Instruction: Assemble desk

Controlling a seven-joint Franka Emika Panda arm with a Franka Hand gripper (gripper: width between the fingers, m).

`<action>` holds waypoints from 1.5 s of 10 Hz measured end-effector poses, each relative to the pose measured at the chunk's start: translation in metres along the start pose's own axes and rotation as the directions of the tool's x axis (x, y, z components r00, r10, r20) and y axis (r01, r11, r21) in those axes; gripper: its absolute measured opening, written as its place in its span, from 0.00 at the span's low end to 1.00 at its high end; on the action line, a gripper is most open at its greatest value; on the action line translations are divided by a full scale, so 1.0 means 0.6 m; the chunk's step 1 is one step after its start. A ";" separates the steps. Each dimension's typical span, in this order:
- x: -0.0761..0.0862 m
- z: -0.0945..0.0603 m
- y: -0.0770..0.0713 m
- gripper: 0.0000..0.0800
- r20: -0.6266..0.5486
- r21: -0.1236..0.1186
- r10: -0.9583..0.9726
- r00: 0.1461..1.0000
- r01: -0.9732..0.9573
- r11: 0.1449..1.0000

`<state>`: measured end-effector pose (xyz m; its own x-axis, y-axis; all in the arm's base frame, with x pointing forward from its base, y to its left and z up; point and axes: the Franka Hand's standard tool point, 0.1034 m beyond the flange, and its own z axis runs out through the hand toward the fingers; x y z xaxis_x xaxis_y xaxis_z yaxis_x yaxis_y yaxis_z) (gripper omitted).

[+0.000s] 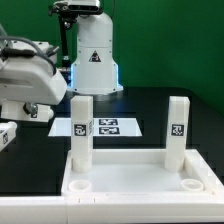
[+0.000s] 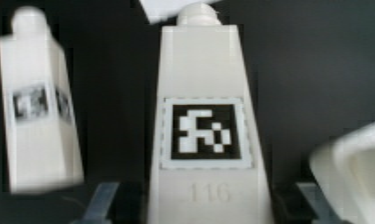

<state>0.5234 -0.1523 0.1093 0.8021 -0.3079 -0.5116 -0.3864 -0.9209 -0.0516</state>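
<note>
Black table | legs upright in tabletop sockets | gripper straddles third leg, clamping unclear

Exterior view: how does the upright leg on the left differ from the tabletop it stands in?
The left leg stands upright, tall and narrow; the tabletop lies flat and wide. The leg carries black-and-white tags; the tabletop shows none. The leg is blocky; the tabletop is rimmed, with open sockets at its near corners. Both are white.
</note>
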 end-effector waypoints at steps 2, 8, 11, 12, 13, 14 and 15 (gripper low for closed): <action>0.035 -0.091 -0.028 0.36 -0.170 -0.010 -0.093 0.981 0.093 0.996; 0.046 -0.121 -0.082 0.36 -0.569 -0.064 -0.128 0.812 0.111 0.992; 0.008 -0.145 -0.258 0.36 -0.789 -0.028 -0.087 0.609 0.106 0.994; -0.009 -0.125 -0.291 0.36 -0.828 -0.018 -0.080 0.555 0.117 0.993; -0.009 -0.117 -0.288 0.36 -0.840 -0.035 -0.098 0.533 0.127 0.991; -0.006 -0.118 -0.286 0.36 -0.846 -0.033 -0.093 0.525 0.124 0.992; -0.006 -0.117 -0.287 0.36 -0.845 -0.034 -0.095 0.526 0.125 0.992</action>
<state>0.6187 -0.0095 0.1804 0.8435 -0.2766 0.4604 -0.2677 -0.9596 -0.0860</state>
